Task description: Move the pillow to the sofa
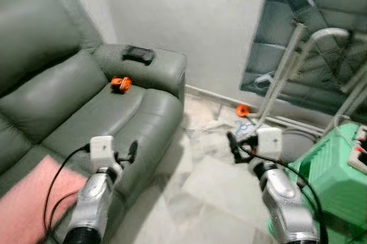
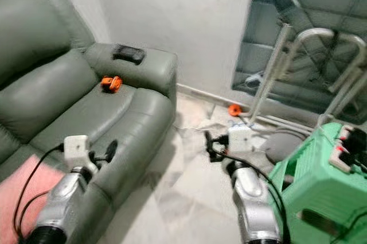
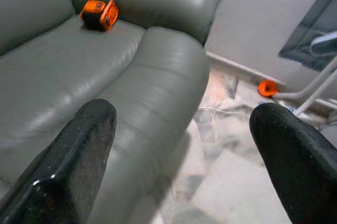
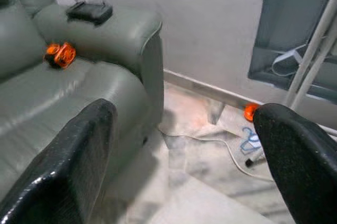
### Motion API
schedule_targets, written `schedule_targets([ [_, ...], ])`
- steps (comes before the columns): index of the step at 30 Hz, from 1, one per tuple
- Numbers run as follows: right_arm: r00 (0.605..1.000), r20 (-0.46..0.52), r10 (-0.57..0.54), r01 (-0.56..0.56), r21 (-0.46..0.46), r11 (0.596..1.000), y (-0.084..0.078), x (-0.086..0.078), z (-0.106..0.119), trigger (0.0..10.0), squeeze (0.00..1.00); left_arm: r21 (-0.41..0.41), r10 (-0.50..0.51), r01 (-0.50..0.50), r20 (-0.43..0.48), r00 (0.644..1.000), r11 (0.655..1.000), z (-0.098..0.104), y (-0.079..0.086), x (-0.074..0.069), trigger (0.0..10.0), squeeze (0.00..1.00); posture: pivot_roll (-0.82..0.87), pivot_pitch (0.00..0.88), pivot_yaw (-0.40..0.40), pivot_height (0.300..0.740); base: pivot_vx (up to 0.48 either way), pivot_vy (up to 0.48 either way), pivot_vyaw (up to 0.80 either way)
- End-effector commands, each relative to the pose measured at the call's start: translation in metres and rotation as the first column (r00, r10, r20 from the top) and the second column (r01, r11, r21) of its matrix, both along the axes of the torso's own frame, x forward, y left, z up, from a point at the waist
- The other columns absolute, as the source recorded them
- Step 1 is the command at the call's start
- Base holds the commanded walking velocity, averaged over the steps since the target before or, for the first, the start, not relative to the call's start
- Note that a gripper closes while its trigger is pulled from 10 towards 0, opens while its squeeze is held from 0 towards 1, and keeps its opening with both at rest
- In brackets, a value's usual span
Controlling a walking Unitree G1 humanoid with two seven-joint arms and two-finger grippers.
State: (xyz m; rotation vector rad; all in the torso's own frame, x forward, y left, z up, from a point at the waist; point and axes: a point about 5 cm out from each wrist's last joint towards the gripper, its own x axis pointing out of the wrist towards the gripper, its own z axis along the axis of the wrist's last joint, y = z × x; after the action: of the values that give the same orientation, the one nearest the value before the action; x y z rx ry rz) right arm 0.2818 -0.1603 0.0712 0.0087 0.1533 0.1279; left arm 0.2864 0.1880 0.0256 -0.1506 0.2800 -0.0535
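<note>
A pink pillow (image 1: 26, 204) lies on the seat of the grey-green leather sofa (image 1: 69, 95), at the lower left corner of the eye views. My left gripper (image 1: 131, 152) is open over the front edge of the sofa seat, just right of the pillow, with nothing between its fingers (image 3: 79, 150). Over the marble floor to the right of the sofa, my right gripper (image 1: 234, 147) is open and empty, its fingers (image 4: 68, 166) spread wide.
A small orange object (image 1: 120, 84) rests on the sofa seat near the armrest, and a black device (image 1: 138, 54) sits on the armrest. A green plastic stool (image 1: 330, 181) stands at the right. White metal tubes (image 1: 287, 72) lean on the wall; an orange item (image 1: 242, 109) and a cable lie on the floor.
</note>
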Motion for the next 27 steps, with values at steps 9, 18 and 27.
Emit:
schedule_targets([
  [9,0.999,-0.003,-0.035,0.035,-0.014,0.999,-0.0121,-0.0004,0.0009,10.0,0.0,-0.012,-0.04,0.041,0.031,0.999,0.999,0.0079,-0.0113,0.0078,10.0,0.0,-0.19,0.0,0.047,0.74,0.48,0.0,-0.37],
  [18,0.999,-0.008,-0.033,0.033,-0.017,0.999,-0.0126,-0.0006,0.0001,10.0,0.0,-0.018,-0.047,0.047,0.025,0.999,0.999,0.007,-0.0128,0.0076,10.0,0.0,-0.19,0.0,0.045,0.74,0.411,0.0,-0.72],
  [27,0.999,-0.012,-0.033,0.033,-0.016,0.999,-0.0126,-0.0014,-0.0022,10.0,0.0,-0.019,-0.049,0.049,0.018,0.999,0.999,0.0061,-0.0124,0.0073,10.0,0.0,-0.19,0.0,0.047,0.74,0.406,0.0,-0.44],
])
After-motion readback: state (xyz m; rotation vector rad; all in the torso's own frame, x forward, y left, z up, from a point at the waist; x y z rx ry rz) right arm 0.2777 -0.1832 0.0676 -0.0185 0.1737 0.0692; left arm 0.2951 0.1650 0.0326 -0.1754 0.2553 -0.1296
